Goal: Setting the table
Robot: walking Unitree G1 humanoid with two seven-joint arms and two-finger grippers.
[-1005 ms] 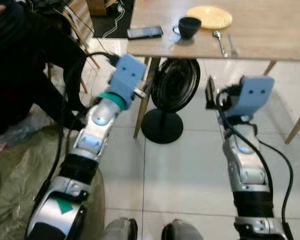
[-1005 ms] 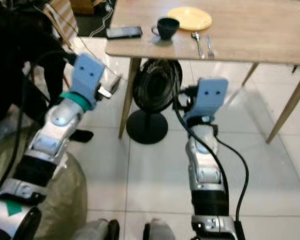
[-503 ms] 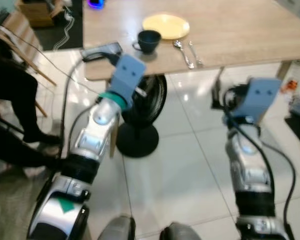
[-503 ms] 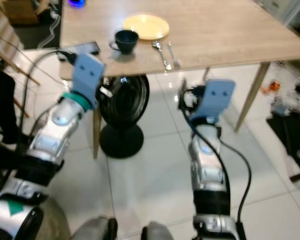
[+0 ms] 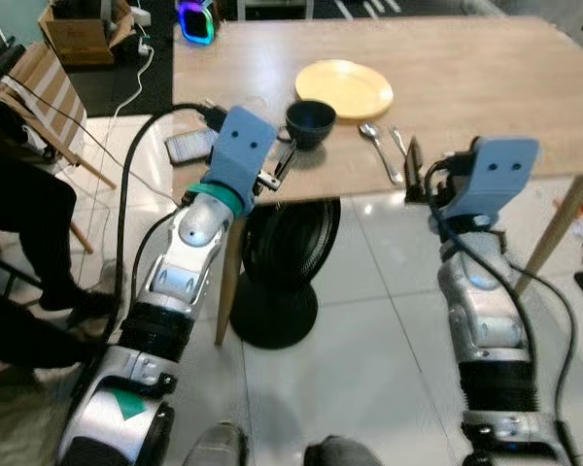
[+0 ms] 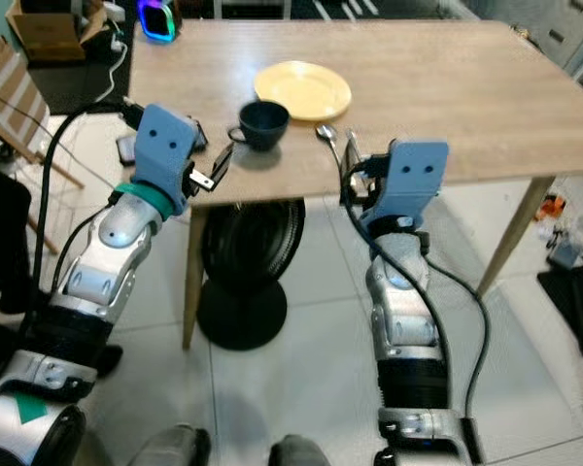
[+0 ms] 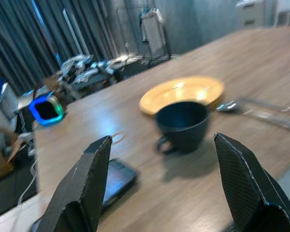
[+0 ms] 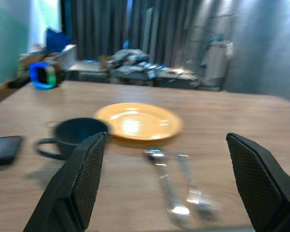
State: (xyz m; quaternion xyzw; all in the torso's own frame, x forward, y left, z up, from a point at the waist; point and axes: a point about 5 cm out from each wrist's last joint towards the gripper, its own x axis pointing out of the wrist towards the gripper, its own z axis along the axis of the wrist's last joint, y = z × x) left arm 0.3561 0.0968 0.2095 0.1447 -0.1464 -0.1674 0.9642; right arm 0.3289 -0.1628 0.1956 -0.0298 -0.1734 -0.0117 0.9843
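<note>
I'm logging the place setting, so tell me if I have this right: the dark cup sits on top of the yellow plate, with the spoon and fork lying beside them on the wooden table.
Not quite. The dark cup stands on the wooden table itself, next to the yellow plate, not on top of it; the right eye view shows this. The spoon and fork do lie beside them.

Left arm: silver, raised forward, blue wrist housing uppermost. Left gripper [image 7: 164, 186]: 2 black fingers [image 7: 84, 186] spread wide, holding nothing. Right arm: silver, raised forward, level with the left. Right gripper [image 8: 176, 181]: 2 black fingers [image 8: 253, 174] spread wide, holding nothing.
</note>
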